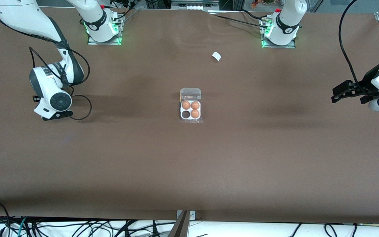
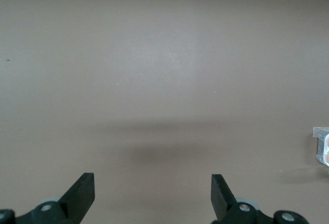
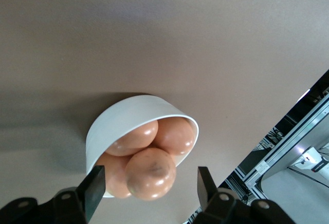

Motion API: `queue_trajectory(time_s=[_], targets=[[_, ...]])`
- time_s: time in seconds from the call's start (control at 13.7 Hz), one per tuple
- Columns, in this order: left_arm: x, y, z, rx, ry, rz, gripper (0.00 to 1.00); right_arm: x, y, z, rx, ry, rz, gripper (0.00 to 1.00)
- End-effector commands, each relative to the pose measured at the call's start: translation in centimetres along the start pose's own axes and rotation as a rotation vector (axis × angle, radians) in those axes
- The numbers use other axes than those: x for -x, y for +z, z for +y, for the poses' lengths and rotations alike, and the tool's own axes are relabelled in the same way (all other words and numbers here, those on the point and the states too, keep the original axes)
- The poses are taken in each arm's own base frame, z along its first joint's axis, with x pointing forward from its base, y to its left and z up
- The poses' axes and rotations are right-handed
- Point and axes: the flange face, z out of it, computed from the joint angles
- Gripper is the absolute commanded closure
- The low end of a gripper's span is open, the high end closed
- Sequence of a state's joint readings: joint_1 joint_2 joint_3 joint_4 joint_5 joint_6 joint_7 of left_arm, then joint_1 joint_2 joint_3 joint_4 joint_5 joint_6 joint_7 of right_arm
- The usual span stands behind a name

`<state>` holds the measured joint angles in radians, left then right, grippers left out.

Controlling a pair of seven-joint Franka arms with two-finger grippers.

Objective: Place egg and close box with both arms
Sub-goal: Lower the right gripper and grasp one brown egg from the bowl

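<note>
Robotics lab, four arms (image 1: 283, 24), brown table (image 1: 189, 164), trailing cables (image 1: 77, 227)

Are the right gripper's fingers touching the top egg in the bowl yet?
Apart. The right wrist view shows a gap between each of the right gripper fingers and the top egg in the bowl.

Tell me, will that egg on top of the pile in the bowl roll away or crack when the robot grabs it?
The top egg looks smooth and round, so it could slip or roll between the right gripper's fingers. It sits on other eggs in the white bowl, so a nudge may shift it. Its shell is probably thin and might crack under a hard squeeze.
</note>
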<state>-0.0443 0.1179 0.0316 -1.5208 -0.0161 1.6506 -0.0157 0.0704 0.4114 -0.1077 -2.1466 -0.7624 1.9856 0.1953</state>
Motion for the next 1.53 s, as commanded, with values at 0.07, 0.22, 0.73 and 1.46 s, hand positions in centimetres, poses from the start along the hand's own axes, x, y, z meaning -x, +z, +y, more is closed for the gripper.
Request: queue_trajectory(time_s=[0.07,0.22,0.73,1.46], targets=[[-0.3,-0.4,0.2,0.004,-0.005,0.008,0.00,0.1,0.7,0.0,0.004,0.001,0.015,0.25],[-0.3,-0.4,0.2,0.004,-0.005,0.008,0.00,0.1,0.9,0.2,0.001,0.004,0.011,0.28],[-0.3,-0.3,0.1,0.004,-0.006,0.006,0.00,0.4,2.3,0.9,-0.014,0.018,-0.010,0.32],[-0.3,-0.3,0.1,0.004,-0.006,0.006,0.00,0.2,2.5,0.7,-0.024,0.021,-0.014,0.58]])
